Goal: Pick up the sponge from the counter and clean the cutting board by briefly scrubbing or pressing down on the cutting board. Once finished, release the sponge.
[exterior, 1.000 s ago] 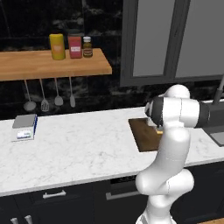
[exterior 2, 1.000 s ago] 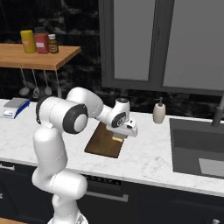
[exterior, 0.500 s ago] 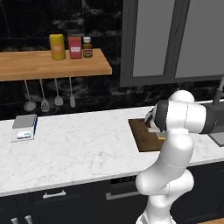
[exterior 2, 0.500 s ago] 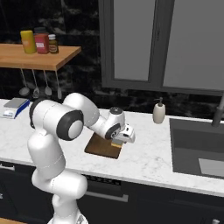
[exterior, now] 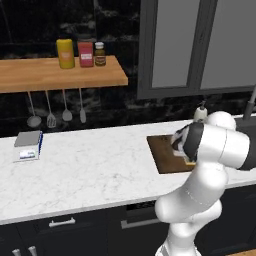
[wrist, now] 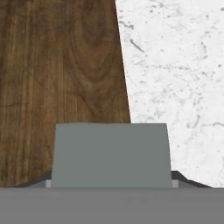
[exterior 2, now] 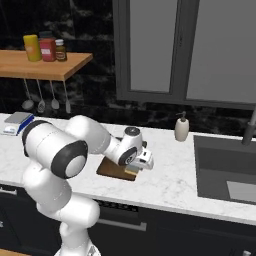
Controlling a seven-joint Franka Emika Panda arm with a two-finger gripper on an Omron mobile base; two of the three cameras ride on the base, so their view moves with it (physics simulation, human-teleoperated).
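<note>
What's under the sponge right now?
The sponge sits over the cutting board's edge, with counter beside it. Whether it is touching the board is hidden beneath it.

Ahead of me a black marbled wall (exterior: 115, 25) carries a light wooden shelf (exterior: 55, 74) with hanging utensils (exterior: 56, 114) beneath. Grey-framed cabinets (exterior 2: 190, 50) hang to my right, above a dark sink (exterior 2: 225, 172). Dark drawers (exterior: 65, 232) sit below.

Readable text: I find none anywhere.
Yellow canister (exterior: 65, 53): orange patch, no lettering I can read.
Red box (exterior: 85, 53): pale patch, too blurred to read.
Dark jar (exterior: 100, 54): label too small.
Grey-and-white box (exterior: 28, 146): blue-edged, markings unreadable.
Soap bottle (exterior 2: 182, 129): I see no print.
</note>
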